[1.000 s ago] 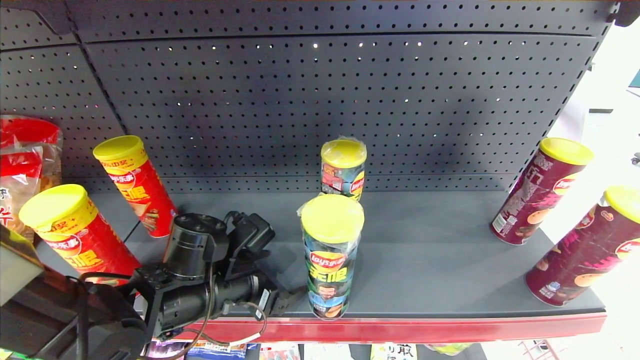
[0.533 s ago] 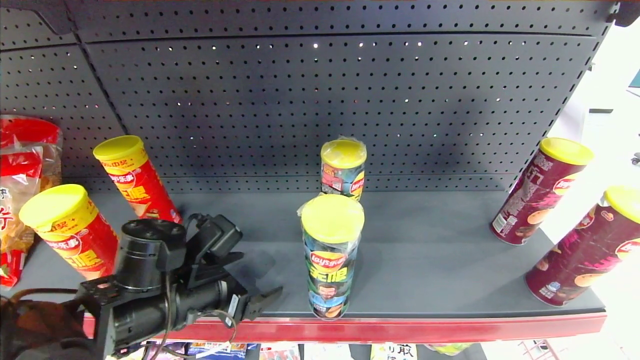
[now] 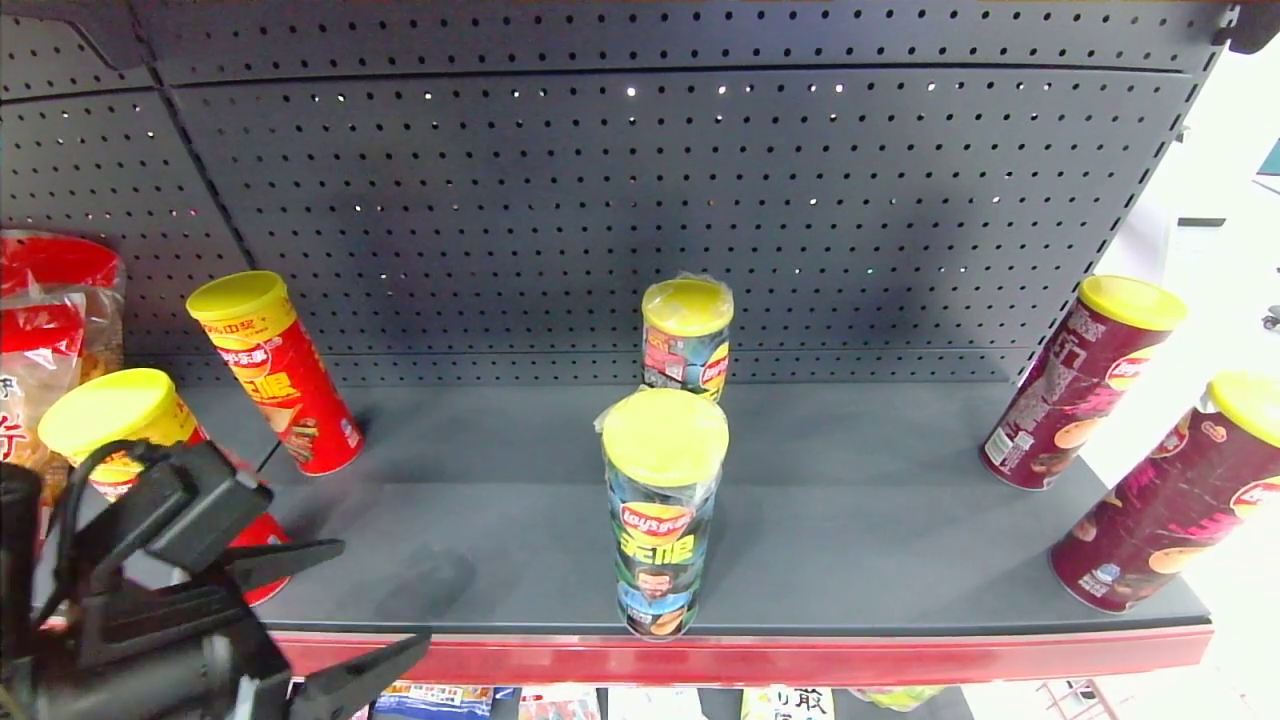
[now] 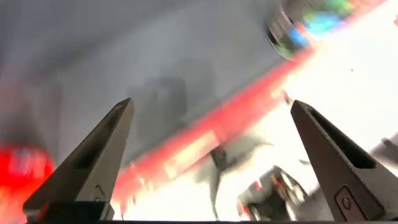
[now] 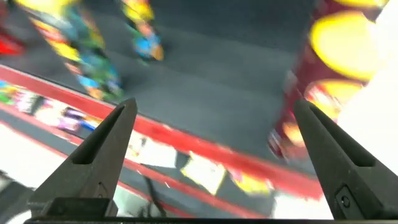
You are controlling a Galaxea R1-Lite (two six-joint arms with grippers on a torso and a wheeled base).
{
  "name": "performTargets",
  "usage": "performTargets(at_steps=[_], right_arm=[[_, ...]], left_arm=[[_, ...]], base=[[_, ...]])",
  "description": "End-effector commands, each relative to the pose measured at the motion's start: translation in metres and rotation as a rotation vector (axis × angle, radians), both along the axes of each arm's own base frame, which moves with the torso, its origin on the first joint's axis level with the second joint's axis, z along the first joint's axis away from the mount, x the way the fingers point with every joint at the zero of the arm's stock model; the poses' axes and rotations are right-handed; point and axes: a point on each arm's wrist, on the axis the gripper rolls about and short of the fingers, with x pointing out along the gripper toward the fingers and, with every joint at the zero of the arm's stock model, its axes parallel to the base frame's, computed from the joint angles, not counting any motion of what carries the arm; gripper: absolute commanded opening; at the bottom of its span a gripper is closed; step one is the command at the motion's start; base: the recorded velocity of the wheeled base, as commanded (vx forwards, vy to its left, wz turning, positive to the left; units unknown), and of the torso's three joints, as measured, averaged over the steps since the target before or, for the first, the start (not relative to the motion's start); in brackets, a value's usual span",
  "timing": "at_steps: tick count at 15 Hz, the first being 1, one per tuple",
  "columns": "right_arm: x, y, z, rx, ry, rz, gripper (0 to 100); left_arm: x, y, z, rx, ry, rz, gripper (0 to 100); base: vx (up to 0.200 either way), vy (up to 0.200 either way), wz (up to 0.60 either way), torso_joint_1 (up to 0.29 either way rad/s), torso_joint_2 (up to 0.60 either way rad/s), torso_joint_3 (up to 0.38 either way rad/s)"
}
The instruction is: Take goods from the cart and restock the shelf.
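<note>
Left gripper (image 3: 380,595) hangs low by the red front lip of the shelf (image 3: 850,500), fingers spread and empty, just beside the front red can (image 3: 120,420); we judge it free to fetch more stock. Both red cans, the blue cans (image 3: 662,510) and the maroon cans (image 3: 1085,380) stand upright in front-to-back pairs, sorted by kind. Our right gripper (image 5: 214,155) is likewise spread and empty, facing the shelf's front edge.
</note>
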Motion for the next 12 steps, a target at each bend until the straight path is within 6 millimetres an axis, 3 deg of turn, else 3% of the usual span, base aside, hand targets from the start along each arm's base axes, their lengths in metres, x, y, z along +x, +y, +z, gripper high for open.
performTargets(at_steps=[1, 2, 6, 10, 12], right_arm=[[-0.013, -0.005, 0.002, 0.002, -0.025, -0.046, 100], [-0.022, -0.009, -0.001, -0.013, -0.007, -0.096, 100], [-0.042, -0.012, -0.008, -0.048, 0.033, -0.284, 100], [-0.047, -0.007, -0.001, -0.095, 0.051, -0.402, 100], [-0.051, -0.004, -0.012, -0.116, 0.102, -0.461, 100]], left_arm=[[-0.072, 0.033, 0.052, -0.092, -0.143, -0.024, 100], [-0.102, 0.048, 0.056, -0.11, -0.118, -0.01, 100], [-0.179, 0.083, 0.039, -0.127, -0.101, 0.099, 100], [-0.207, 0.084, 0.027, -0.111, -0.104, 0.306, 100], [-0.211, 0.078, 0.017, -0.164, -0.08, 0.44, 100]], base=[[0.0, 0.0, 0.0, 0.0, 0.0, 0.0], [0.0, 0.0, 0.0, 0.0, 0.0, 0.0], [0.0, 0.0, 0.0, 0.0, 0.0, 0.0], [0.0, 0.0, 0.0, 0.0, 0.0, 0.0], [0.0, 0.0, 0.0, 0.0, 0.0, 0.0]])
